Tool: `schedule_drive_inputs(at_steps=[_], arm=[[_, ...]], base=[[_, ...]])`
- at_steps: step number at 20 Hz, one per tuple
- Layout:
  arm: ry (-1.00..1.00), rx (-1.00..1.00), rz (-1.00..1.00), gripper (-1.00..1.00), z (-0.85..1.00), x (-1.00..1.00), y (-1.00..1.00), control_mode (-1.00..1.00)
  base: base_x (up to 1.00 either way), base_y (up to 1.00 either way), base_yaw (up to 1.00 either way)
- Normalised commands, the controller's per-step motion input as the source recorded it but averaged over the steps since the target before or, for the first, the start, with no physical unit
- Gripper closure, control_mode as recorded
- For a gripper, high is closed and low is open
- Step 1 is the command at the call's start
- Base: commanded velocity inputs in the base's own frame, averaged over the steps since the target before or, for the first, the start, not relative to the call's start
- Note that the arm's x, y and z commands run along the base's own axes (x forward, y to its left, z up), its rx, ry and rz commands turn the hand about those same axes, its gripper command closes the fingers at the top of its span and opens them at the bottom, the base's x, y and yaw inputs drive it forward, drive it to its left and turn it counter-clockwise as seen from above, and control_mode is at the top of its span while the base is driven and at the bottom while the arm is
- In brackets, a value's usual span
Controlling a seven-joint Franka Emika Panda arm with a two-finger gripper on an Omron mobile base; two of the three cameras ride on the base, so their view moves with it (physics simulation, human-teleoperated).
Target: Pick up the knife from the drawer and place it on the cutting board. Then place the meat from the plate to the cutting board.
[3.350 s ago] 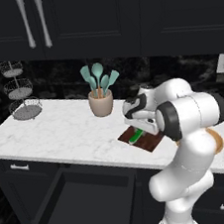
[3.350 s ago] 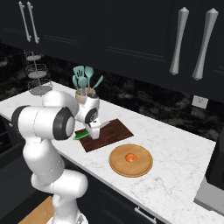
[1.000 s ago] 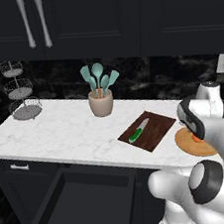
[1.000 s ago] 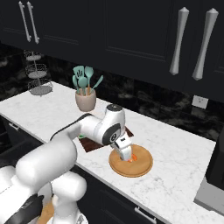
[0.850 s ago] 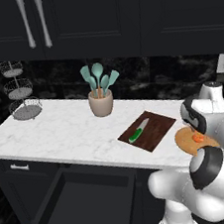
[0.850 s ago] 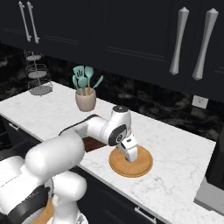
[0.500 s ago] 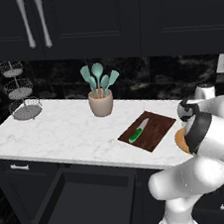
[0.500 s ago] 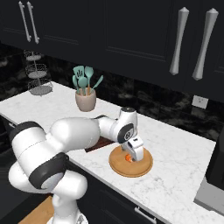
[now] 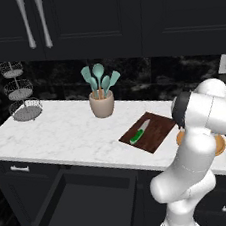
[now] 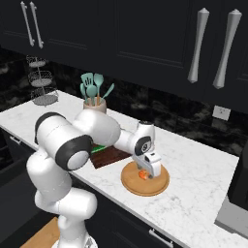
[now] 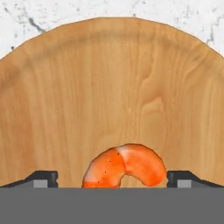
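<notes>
Marble counter (image 9: 62, 136); black cabinets (image 9: 98, 21); drawer (image 9: 82, 210) open.

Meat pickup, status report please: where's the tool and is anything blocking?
Tool open, fingers astride the meat, low over the plate. Meat not gripped yet. Knife already on the cutting board. Nothing blocking.

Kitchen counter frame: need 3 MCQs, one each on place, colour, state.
1. Where does the knife lie?
A. on the cutting board
B. in the drawer
C. on the plate

2. What colour is the knife's handle?
A. red
B. green
C. black

3. How is the claw?
A. shut on the knife
B. raised above the cabinets
C. open, with the meat between its fingertips

Answers: 1 A, the knife rests on the dark board; 2 B, its handle shows bright green; 3 C, the hand view shows one tip on each side of the meat.
</notes>
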Motion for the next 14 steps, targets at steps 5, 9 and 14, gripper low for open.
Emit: schedule_drive_inputs(at_steps=[5,9,14], arm=[[0.0,0.0,0.0,-1.0,-0.45,-0.12,-0.06,-1.0],[0.0,0.0,0.0,1.0,-0.68,-0.34,0.0,-1.0],[-0.03,0.0,0.0,1.0,-0.36,-0.3,0.02,-1.0]], base=[[0.0,0.0,0.0],[0.0,0.0,0.0],[0.0,0.0,0.0]])
